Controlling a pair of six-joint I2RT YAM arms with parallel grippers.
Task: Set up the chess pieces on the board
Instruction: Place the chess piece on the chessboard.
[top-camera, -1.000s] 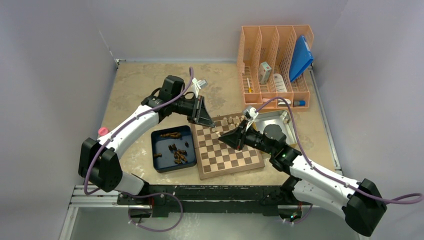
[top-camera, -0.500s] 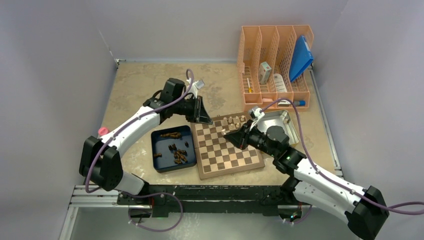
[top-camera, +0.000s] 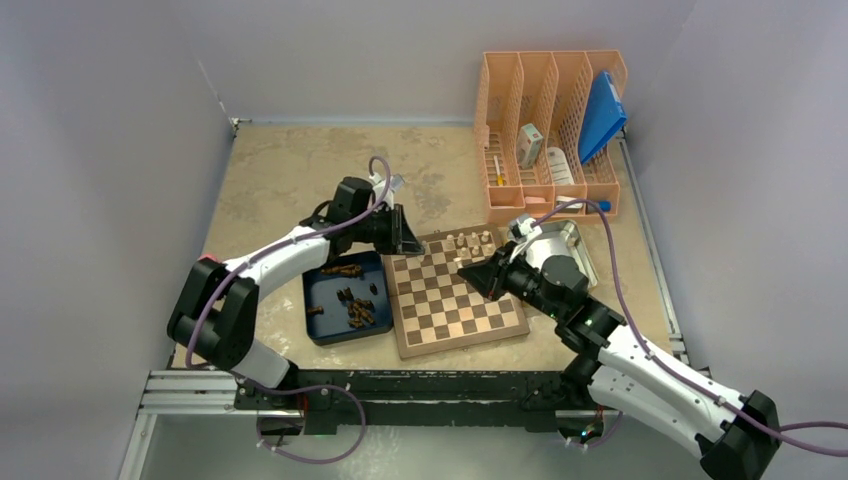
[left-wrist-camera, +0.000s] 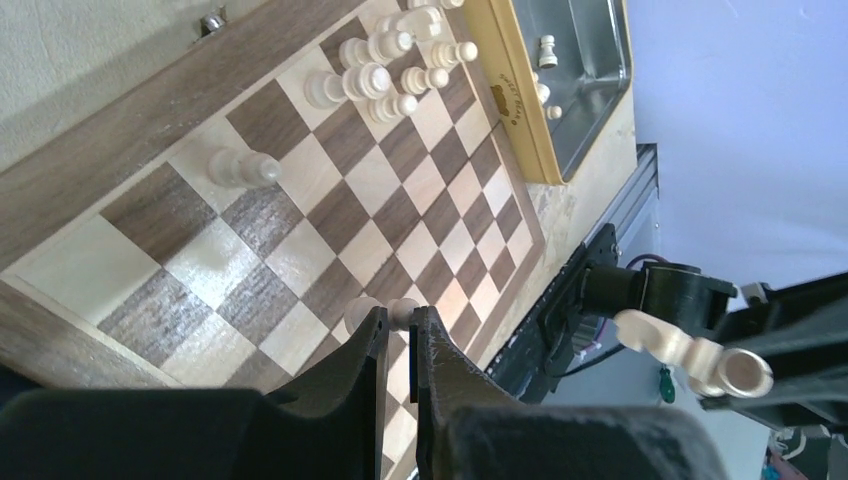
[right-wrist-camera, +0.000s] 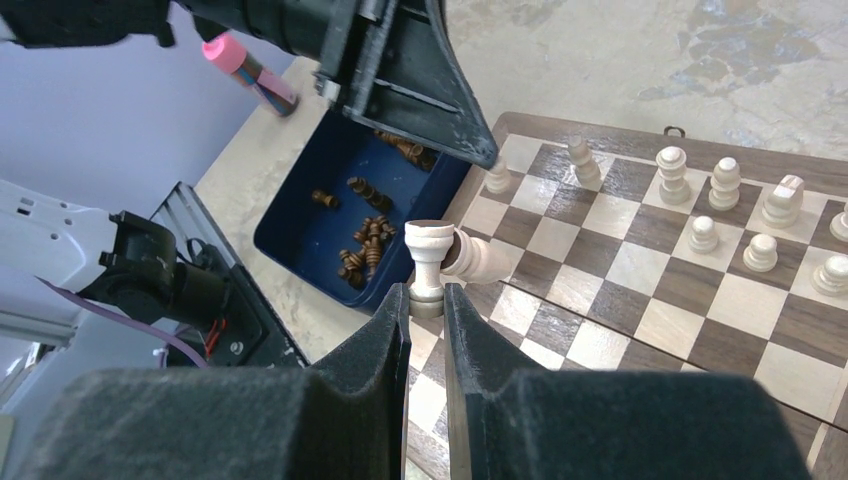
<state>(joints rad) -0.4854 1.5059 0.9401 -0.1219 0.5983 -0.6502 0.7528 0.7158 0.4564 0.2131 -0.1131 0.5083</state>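
The board (top-camera: 470, 318) lies in the middle of the table. Several pale pieces (top-camera: 470, 241) stand along its far edge, also in the right wrist view (right-wrist-camera: 724, 183). My left gripper (top-camera: 410, 246) is at the board's far left corner, shut on a pale round-headed piece (left-wrist-camera: 403, 312) low over the squares. A lone pale piece (left-wrist-camera: 240, 168) stands just beyond it. My right gripper (top-camera: 477, 270) hovers over the board's middle, shut on a pale rook-like piece (right-wrist-camera: 428, 258). A second pale piece (right-wrist-camera: 478, 258) leans against that one; I cannot tell if it is held. Dark pieces (top-camera: 355, 305) lie in the blue tray (top-camera: 322, 274).
A metal tray with a yellow rim (top-camera: 578, 232) sits right of the board with pale pieces (left-wrist-camera: 547, 48) inside. An orange file rack (top-camera: 500, 100) stands at the back right. A pink-capped object (right-wrist-camera: 238, 55) lies left of the blue tray.
My left gripper has lowered toward the board's far left corner. My right gripper has drifted slightly right over the board, still holding its piece.
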